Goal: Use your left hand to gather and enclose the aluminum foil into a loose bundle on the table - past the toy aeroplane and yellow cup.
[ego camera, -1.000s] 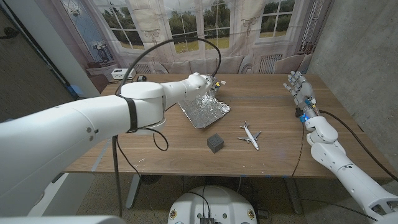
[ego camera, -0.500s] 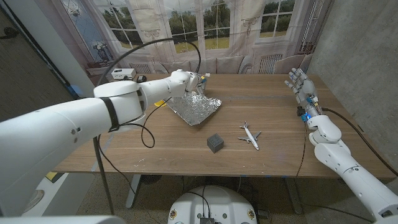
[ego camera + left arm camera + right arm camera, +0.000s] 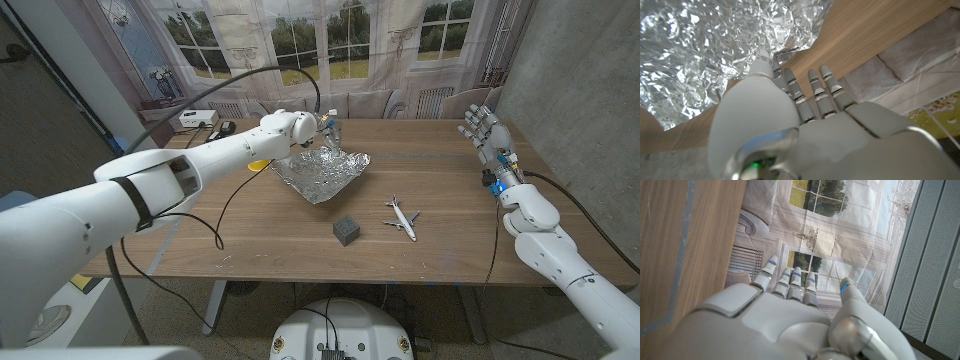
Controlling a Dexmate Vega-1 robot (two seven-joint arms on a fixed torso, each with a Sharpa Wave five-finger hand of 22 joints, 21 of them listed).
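Reaching over the wooden table (image 3: 440,175), the left hand (image 3: 322,128) touches the far edge of the aluminum foil (image 3: 322,172), fingers extended and holding it. The crumpled sheet lies mid-table, its long axis running left to right, one corner pointing toward the robot, beyond the toy aeroplane (image 3: 402,216). The right hand (image 3: 488,137) stands apart, fingers spread.

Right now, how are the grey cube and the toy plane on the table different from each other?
The grey cube is dark, blocky and compact; the toy plane is white, thin and long, with wings spread out. The cube stands nearer the table's front edge, the plane to its right, closer to the right hand. The cube lies more directly in front of the foil. Both rest on the wood, apart from each other, untouched by either hand.
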